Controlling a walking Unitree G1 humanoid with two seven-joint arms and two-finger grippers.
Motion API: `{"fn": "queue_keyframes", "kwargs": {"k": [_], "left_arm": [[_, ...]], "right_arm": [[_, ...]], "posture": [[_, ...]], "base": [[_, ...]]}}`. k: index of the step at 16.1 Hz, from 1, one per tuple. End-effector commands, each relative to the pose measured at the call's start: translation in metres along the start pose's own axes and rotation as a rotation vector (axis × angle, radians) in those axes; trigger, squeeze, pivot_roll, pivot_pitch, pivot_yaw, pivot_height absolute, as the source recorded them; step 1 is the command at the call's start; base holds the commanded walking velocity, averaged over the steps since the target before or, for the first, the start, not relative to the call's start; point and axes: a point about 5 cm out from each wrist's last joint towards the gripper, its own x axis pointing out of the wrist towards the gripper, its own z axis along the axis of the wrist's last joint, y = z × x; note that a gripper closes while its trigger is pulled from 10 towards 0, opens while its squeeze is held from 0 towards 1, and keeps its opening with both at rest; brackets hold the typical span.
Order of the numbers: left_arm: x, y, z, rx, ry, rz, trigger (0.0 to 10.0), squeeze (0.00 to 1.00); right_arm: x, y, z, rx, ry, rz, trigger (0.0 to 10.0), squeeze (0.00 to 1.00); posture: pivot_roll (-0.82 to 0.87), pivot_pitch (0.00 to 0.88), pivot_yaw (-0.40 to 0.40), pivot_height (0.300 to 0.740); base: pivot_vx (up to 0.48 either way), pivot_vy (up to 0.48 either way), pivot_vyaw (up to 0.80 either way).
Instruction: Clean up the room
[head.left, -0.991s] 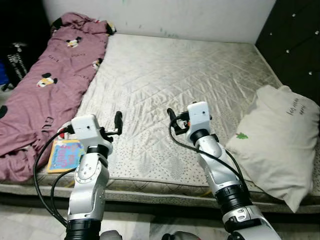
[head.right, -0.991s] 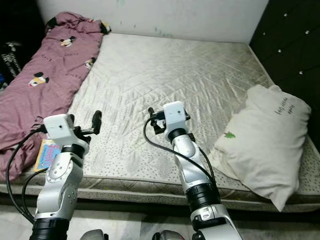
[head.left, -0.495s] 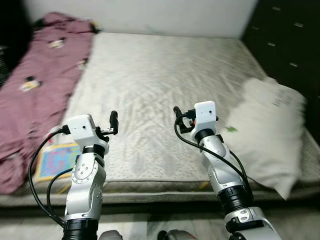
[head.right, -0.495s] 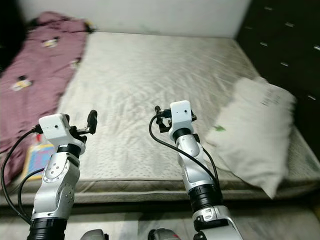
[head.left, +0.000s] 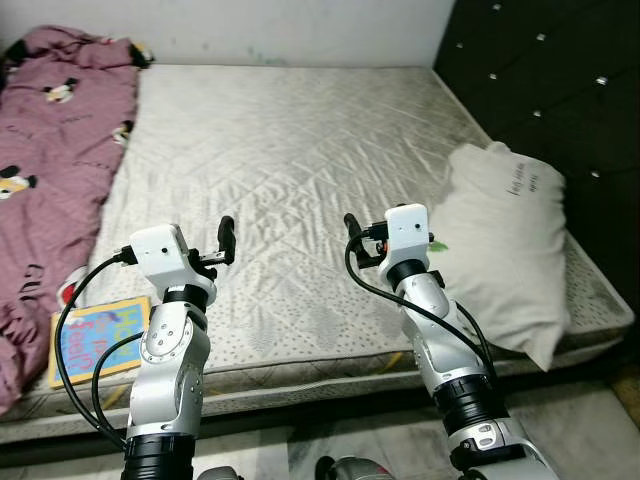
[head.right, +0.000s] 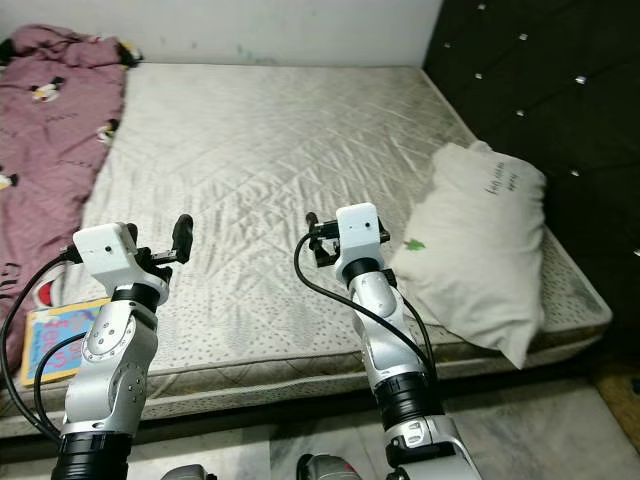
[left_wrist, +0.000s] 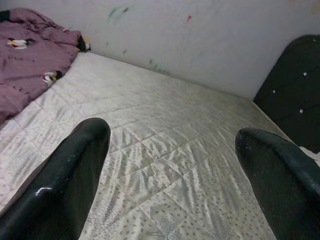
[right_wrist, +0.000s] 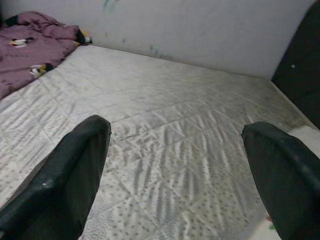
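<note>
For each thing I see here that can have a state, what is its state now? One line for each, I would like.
Left gripper: open, holds nothing, above the mattress.
Right gripper: open, holds nothing, above the mattress.
Grey quilted mattress: bare, no sheet on it.
White pillow with a small green mark: lying at the mattress's right edge, beside the dark padded headboard.
Purple cartoon-print blanket: crumpled along the left side.
Colourful flat book: closed, lying flat near the front left corner.

On the bed: 1 mattress (head.left: 290, 150), 1 white pillow (head.left: 505, 250), 1 maroon blanket (head.left: 50, 130), 1 kids' book (head.left: 95, 335).
</note>
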Motion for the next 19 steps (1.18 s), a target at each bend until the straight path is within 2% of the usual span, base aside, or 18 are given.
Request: {"fn": "queue_keyframes", "kwargs": {"k": [1,4,18,19], "left_arm": [[-0.0003,-0.0034,0.002,-0.02,-0.009,-0.005,10.0,0.0],[0.0002,-0.0033,0.0025,0.004,-0.008,-0.005,10.0,0.0],[0.0014,-0.0075,0.0035,-0.009,-0.015,-0.02,10.0,0.0],[0.0014,-0.0075,0.0038,-0.015,-0.019,-0.02,10.0,0.0]], "right_arm": [[-0.0001,-0.0022,0.0046,0.001,-0.025,-0.006,10.0,0.0],[-0.0003,-0.0003,0.0054,-0.016,-0.033,0.007,10.0,0.0],[0.0002,0.0015,0.0027,-0.005,-0.018,0.026,10.0,0.0],[0.0002,0.0017,0.0024,-0.004,-0.017,0.027,10.0,0.0]], "posture": [[0.05,0.051,-0.056,0.74],[0.05,0.052,-0.056,0.74],[0.05,0.055,-0.06,0.74],[0.05,0.055,-0.06,0.74]], "base": [[0.0,0.0,0.0],[0.0,-0.081,0.0],[0.0,-0.473,0.03],[0.0,0.0,0.0]]}}
